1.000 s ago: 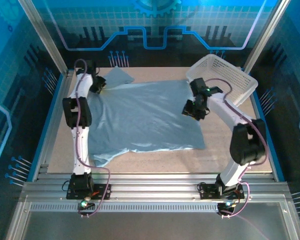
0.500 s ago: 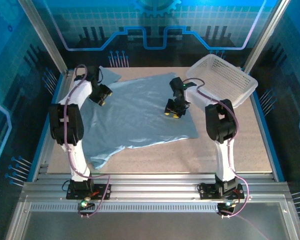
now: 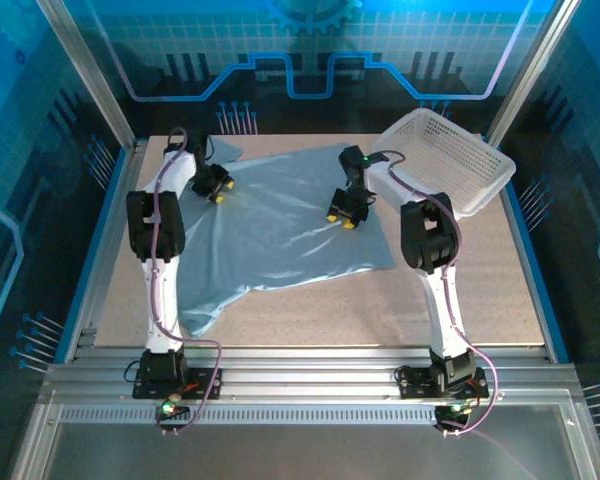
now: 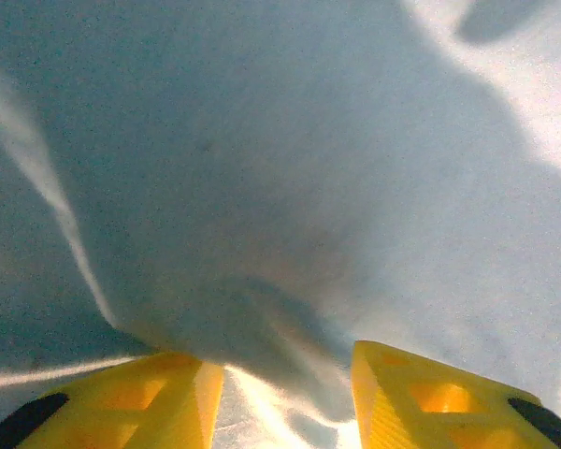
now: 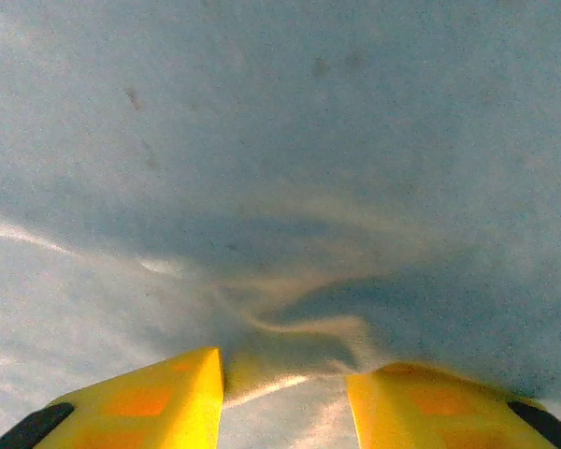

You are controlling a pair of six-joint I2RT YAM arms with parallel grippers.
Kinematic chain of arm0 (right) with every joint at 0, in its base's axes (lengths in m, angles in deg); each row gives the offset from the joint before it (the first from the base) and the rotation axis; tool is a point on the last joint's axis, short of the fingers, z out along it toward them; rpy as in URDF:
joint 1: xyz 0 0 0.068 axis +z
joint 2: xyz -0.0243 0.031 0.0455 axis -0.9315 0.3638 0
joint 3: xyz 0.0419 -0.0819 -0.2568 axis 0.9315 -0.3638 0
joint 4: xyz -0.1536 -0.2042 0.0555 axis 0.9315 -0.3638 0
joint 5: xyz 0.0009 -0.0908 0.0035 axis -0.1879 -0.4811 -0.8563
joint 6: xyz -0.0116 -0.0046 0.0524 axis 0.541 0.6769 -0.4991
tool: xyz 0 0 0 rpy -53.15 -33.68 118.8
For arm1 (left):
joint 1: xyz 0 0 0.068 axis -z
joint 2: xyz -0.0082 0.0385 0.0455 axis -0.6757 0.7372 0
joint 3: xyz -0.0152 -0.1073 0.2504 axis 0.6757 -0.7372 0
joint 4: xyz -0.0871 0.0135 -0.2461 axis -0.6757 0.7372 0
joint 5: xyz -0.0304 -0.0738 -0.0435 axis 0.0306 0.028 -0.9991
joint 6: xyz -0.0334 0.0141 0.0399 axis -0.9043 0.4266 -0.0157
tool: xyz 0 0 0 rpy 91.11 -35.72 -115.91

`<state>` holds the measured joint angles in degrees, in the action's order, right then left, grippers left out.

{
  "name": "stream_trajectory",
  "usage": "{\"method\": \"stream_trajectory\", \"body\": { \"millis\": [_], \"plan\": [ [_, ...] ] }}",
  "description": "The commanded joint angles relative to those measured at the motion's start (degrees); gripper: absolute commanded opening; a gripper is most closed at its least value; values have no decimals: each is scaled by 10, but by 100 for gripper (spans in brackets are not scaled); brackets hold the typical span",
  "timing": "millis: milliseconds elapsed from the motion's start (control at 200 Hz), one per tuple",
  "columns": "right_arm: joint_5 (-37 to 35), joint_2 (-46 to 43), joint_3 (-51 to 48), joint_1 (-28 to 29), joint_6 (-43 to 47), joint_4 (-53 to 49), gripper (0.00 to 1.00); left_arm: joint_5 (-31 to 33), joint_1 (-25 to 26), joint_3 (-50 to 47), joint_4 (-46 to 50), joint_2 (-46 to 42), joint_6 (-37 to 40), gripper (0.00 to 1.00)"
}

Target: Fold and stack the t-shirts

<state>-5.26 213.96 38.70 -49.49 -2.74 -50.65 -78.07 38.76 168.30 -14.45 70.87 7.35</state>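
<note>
Dragged leftward, t-shirt (image 3: pixel 280 235) bunches at left hand (image 3: pixel 221 190) and right hand (image 3: pixel 342 218).

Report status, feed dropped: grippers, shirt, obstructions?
Left gripper, right gripper down on t-shirt, cloth bunched between fingers, grip unclear. Spread out, unfolded. Basket far right.

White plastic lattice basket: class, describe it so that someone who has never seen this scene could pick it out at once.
On the tan tabletop inside the blue-lit enclosure, go to the far right corner. There, just beside the spread pale grey-blue t-shirt, sits the white plastic lattice basket. Unlike the flat, soft cloth, it is a rigid, open-topped rectangular tub with perforated walls.
</note>
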Motion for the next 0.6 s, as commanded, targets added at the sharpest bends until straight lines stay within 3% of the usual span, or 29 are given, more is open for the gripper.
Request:
{"method": "stream_trajectory", "body": {
  "millis": [0,135,245,380,470,590],
  "plan": [
    [7,66,40,-20,0,-23,43,9,-10,44,14,48,52,47],
    [30,86,103,-27,18,-30,45,60,-16,47,-12,-3,94,55],
    [7,50,117,-22,42,-30,49,115,-4,-6,-4,-104,115,59],
    [-27,-71,16,-18,50,11,52,184,30,-229,14,-315,64,56],
    [-18,-149,-87,-16,54,54,52,172,58,-408,47,-457,-14,46],
    [26,-229,-209,-4,74,107,46,138,141,-600,89,-605,-99,33]
  ]
}}
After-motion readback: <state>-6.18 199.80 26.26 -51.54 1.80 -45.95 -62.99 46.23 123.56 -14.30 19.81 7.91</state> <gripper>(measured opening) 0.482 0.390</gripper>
